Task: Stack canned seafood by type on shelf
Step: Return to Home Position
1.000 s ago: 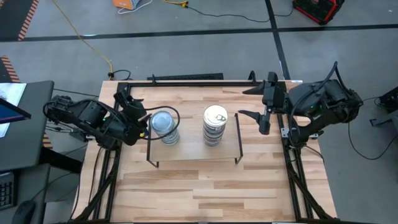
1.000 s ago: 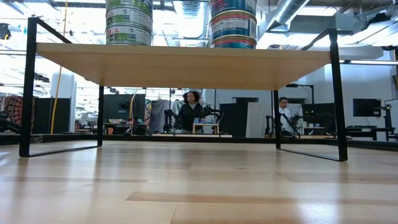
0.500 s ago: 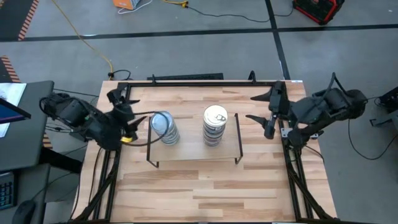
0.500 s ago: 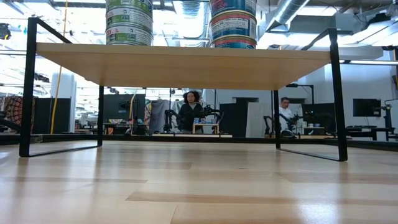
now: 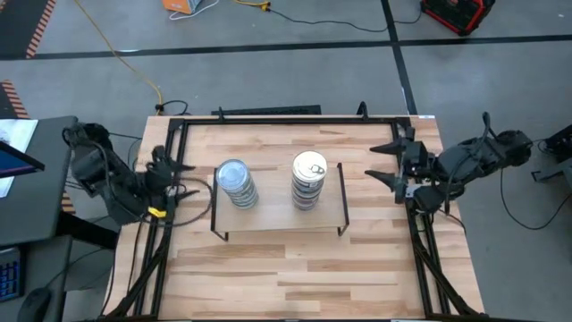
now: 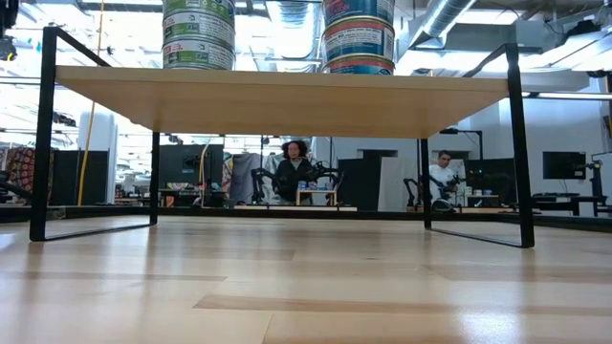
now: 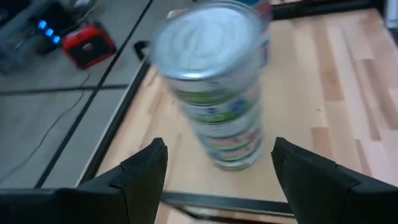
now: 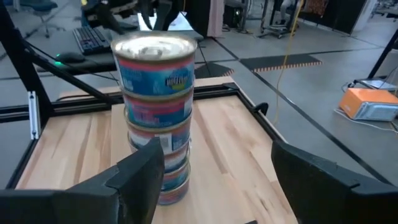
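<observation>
Nearest you, the front of the bench (image 6: 306, 296) shows pale wood planks. Past that stands the shelf (image 5: 277, 217), its light wooden top carried on thin black wire legs that rest on the bench. From the low view you look under that top and see only the lower tins of the two stacks standing on it.

All the canned seafood you can see is on the shelf top, sorted into two upright columns that stand side by side without touching. On the left arm's side is the green-labelled stack (image 5: 235, 184), topped by a dull blue-grey lid. On the right arm's side is the blue-and-red-labelled stack (image 5: 309, 180), topped by a shiny lid with a pull tab. You cannot count the tins in either column for certain from these views.

The left claw (image 5: 181, 177) sits at the bench's left edge, over the black frame. It is well apart from the green-labelled stack and points toward it. Its fingers (image 7: 134, 179) are spread wide and hold nothing. The right claw (image 5: 375, 162) sits at the bench's right edge, near the shelf's right legs but apart from them, aimed at the blue-and-red-labelled stack. It too is spread and grips nothing.

Farthest off, beyond the bench, the low view shows a workshop room with a person (image 6: 290, 170) near the middle and a second person (image 6: 438, 177) further to the right, among desks and screens.
</observation>
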`<state>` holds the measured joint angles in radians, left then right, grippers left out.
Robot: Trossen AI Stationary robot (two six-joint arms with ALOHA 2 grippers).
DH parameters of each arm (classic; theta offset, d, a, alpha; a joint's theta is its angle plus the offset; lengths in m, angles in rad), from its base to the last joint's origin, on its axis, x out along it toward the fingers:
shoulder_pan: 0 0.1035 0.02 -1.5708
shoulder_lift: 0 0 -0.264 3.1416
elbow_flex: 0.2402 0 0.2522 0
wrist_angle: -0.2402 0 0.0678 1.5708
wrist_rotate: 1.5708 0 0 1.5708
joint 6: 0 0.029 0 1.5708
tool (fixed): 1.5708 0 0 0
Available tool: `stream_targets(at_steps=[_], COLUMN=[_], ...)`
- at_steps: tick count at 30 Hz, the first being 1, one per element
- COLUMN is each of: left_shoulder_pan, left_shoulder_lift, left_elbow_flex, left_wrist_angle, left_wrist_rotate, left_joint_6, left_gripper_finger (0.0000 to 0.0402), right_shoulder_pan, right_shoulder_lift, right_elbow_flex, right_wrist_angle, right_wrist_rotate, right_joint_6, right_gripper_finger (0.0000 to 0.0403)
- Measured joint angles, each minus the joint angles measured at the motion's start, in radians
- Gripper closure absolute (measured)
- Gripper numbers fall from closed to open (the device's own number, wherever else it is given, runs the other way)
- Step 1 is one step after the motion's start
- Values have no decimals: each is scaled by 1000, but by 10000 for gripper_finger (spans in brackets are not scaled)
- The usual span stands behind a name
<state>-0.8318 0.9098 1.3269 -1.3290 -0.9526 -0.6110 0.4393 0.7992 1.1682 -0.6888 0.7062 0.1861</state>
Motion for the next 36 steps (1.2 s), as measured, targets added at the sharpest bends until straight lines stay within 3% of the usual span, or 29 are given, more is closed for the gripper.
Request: stream_targets(at_steps=[9, 13, 17, 23, 36], left_shoulder_pan=[-77, -116, -153, -175, -173], left_shoulder_lift=[-107, -177, -282, -458, -851], left_elbow_flex=[-277, -360, -472, -710, -1030], left_wrist_angle=[381, 466, 568, 839, 1071], left_wrist_rotate=[-9, -20, 33, 120, 133], left_joint_6=[359, 350, 306, 437, 520], left_gripper_finger=[123, 123, 123, 123, 123], right_shoulder_pan=[0, 0, 0, 0, 0], right_shoulder_lift=[-159, -261, -361, -478, -598], right_elbow_flex=[-289, -411, -520, -648, -812], right_wrist_angle=[204, 294, 370, 454, 620], right_wrist_rotate=[-3, -3, -3, -3, 0], right_joint_6=[0, -5, -18, -37, -140], right_gripper_finger=[82, 82, 82, 82, 82])
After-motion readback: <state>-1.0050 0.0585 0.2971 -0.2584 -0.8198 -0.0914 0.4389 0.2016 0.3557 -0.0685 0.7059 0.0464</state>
